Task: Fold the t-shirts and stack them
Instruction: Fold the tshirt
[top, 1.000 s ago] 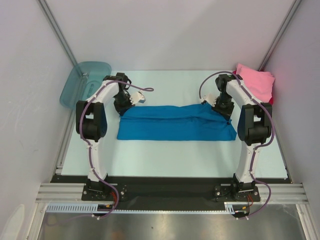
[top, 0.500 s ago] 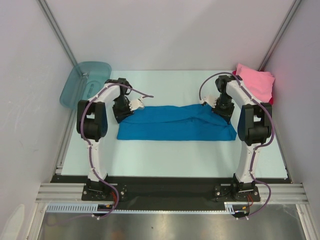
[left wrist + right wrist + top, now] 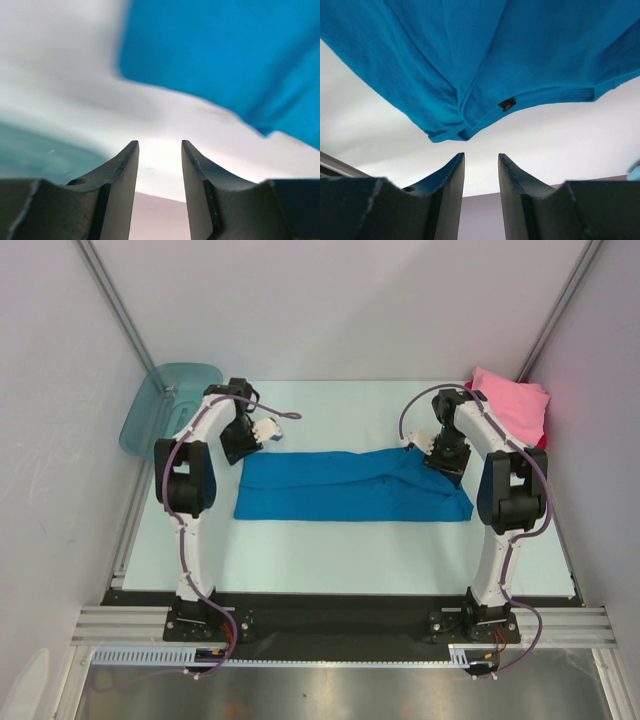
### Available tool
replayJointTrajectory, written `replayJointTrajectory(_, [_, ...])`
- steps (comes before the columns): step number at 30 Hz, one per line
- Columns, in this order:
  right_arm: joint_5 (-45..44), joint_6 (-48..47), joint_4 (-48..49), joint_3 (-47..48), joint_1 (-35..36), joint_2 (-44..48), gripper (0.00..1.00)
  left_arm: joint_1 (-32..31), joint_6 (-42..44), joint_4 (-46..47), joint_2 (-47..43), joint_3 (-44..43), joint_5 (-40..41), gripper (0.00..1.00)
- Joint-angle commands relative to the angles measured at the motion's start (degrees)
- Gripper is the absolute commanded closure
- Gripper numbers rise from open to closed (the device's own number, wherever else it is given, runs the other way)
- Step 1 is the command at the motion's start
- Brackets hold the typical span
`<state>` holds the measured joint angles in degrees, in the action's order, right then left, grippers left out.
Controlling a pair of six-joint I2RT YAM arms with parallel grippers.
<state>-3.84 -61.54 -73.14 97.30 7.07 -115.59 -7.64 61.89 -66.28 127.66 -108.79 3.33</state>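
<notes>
The pale table (image 3: 350, 550) is flat and smooth, which makes it a good place to lay cloth out.

The blue t-shirt (image 3: 350, 495) lies across the middle of it, between the two arms. It is soft and thin, with a few gentle creases. It looks like a long band, so it seems to be folded once along its length and probably needs more folds to make it small.

The pink t-shirt (image 3: 512, 405) sits in the far right corner as a soft, puffy square. That looks like the pile where folded shirts go.

The see-through teal tub (image 3: 165, 405) leans at the far left edge, well apart from the cloth. It is hard, shiny plastic with round corners.

The left gripper (image 3: 159, 144) is just beyond the far left corner of the blue shirt. Its dark fingers are spread apart with nothing between them.

The right gripper (image 3: 481, 156) is by the shirt's far right edge. Its fingers are spread apart too, and the cloth lies just in front of them, not pinched.

A tiny dark label (image 3: 508, 104) shows on the hem there.
</notes>
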Motion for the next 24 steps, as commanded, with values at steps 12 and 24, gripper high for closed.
replayJointTrajectory(12, [-0.82,5.46,12.93,3.59,0.22,-1.83,0.66,-3.25,-6.34,5.45,2.16,-5.38,-7.9,0.55])
replayJointTrajectory(24, [-2.75,6.61,15.14,9.66,0.49,-5.61,0.67,-6.78,-6.69,7.13,1.9,1.47,-9.4,0.56])
